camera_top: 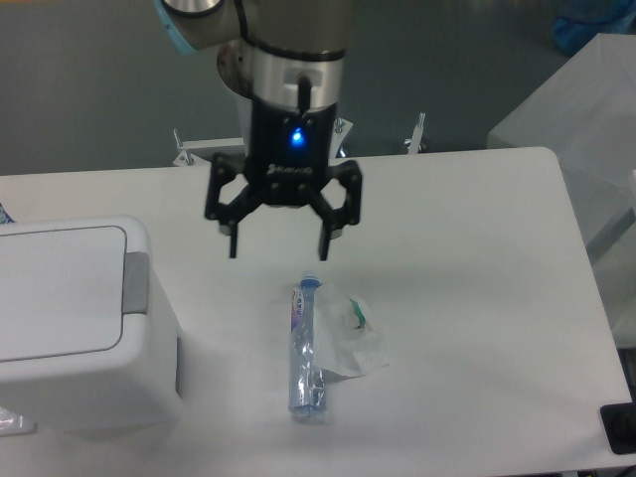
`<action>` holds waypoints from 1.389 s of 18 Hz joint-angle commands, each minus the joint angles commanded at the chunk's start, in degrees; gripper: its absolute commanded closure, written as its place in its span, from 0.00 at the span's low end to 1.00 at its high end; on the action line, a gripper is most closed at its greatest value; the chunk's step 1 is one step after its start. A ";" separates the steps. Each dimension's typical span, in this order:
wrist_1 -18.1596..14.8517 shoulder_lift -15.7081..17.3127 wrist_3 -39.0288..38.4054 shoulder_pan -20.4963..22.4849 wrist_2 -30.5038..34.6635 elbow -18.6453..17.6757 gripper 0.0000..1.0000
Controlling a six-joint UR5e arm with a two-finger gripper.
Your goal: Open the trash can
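operator: state the gripper condition.

technician: the gripper (277,251) hangs above the table (477,298) with its two fingers spread wide and nothing between them. fingertips point down.

operator: locate the trash can.

technician: the trash can (75,328) sits at the camera-left edge of the table, lid panel flat and closed. its grey push tab (136,282) runs along the lid edge that faces the gripper, long axis running front to back in the camera view.

operator: which relation governs the next move?

technician: the tab lies to camera left of the gripper and somewhat nearer the camera, well apart from it. the likely requirement is a lateral move toward camera left, then a descent onto the tab.

operator: obstructions?

technician: a clear plastic bottle (305,348) and a crumpled clear wrapper (354,338) lie just below the gripper in the view, to the right of the bin; they are not on the direct line to the tab.
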 joint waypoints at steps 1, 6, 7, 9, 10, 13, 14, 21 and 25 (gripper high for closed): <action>0.61 -0.09 -0.62 -0.26 0.00 -0.27 0.00; 1.06 -0.44 -7.03 -2.73 0.00 -0.80 0.00; 1.06 -0.53 -7.13 -3.08 0.00 -1.06 0.00; 1.06 -0.44 -7.13 -3.78 -0.09 -1.67 0.00; 1.06 -0.44 -7.30 -3.87 -0.09 -1.76 0.00; 1.06 -0.44 -7.48 -4.48 -0.09 -2.55 0.00; 1.06 -0.53 -7.48 -4.75 -0.09 -2.73 0.00; 1.06 -0.88 -9.41 -5.01 -0.18 -3.08 0.00; 1.06 -1.06 -9.50 -5.28 -0.17 -3.08 0.00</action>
